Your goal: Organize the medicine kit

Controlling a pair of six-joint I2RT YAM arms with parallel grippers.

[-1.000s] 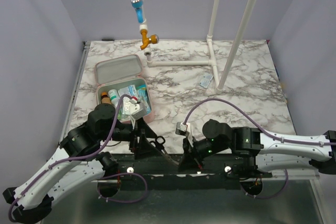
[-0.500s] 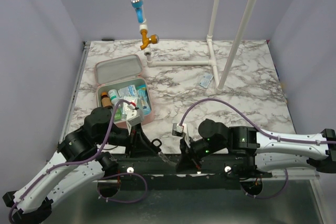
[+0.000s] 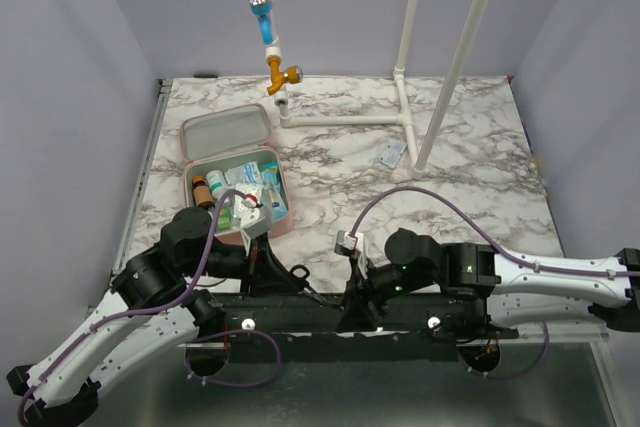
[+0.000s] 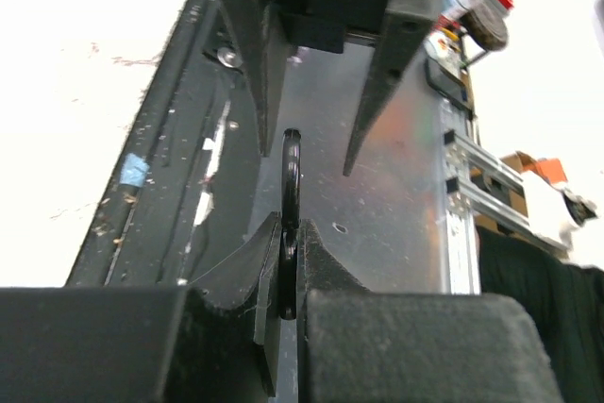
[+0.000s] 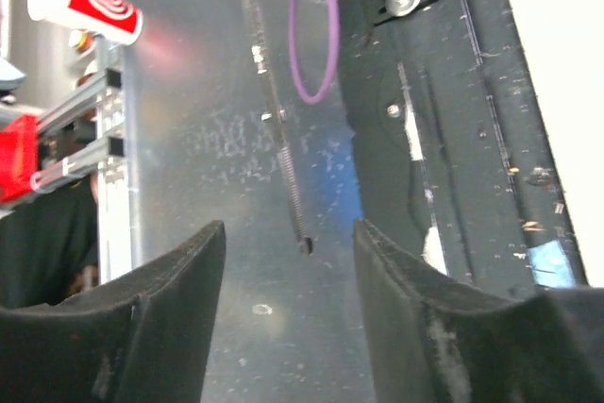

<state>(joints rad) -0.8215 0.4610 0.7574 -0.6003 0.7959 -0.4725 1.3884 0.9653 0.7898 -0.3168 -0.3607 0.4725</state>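
Left gripper (image 4: 289,233) is pinched tight on the scissors' (image 4: 292,162) black loop over the near edge, and the right gripper (image 5: 288,233) gapes, empty. Kit (image 3: 228,135) lies open at far left, packed with bottles (image 3: 200,187) and packets (image 3: 262,192). Bare table (image 3: 480,177) spreads to its right.

A robotics lab cell: plain lilac walls (image 3: 60,97) box in a marble-patterned worktop (image 3: 480,157), a white plastic pipe frame (image 3: 406,37) stands on its far half, and bare aluminium rails (image 4: 460,176) run beyond its near edge.
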